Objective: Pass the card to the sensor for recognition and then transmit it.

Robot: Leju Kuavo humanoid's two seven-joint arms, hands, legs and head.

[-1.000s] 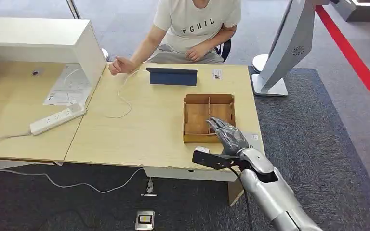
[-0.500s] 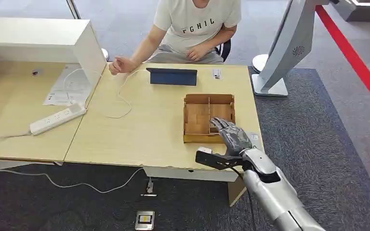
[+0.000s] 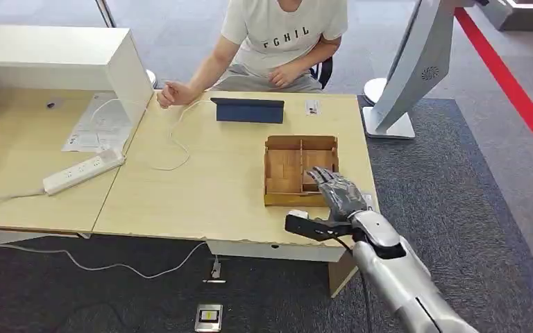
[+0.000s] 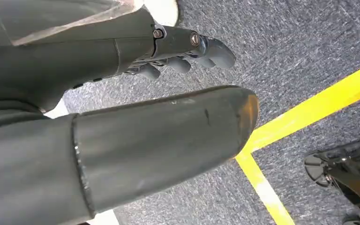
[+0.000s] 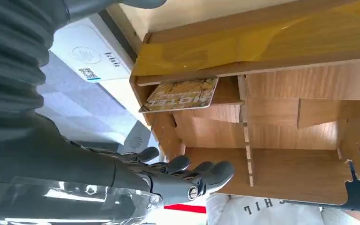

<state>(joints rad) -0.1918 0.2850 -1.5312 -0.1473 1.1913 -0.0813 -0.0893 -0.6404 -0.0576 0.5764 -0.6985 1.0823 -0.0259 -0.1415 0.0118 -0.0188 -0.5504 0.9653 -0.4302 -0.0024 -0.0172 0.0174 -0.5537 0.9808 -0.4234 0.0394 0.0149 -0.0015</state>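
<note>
A wooden box (image 3: 300, 170) with compartments stands on the right part of the light wood table (image 3: 201, 187). In the right wrist view a yellow patterned card (image 5: 183, 93) leans inside one compartment of the box (image 5: 286, 140). Beside that compartment lies a white card sensor (image 5: 91, 58); its edge peeks out by the box's near right corner (image 3: 369, 201). My right hand (image 3: 339, 194) hovers over that corner with fingers (image 5: 201, 176) spread and holds nothing. My left hand (image 4: 183, 51) hangs over the carpet, loosely open and holding nothing.
A person sits at the far side, one hand (image 3: 173, 94) on the table. A dark blue tablet (image 3: 248, 109) and a small card (image 3: 312, 106) lie near them. A power strip (image 3: 83, 171), a white shelf (image 3: 62, 59) and a white machine stand (image 3: 388, 125) surround the area.
My right hand has shifted slightly to the right and toward the near right corner of the box. The person and the table items have stayed still.
</note>
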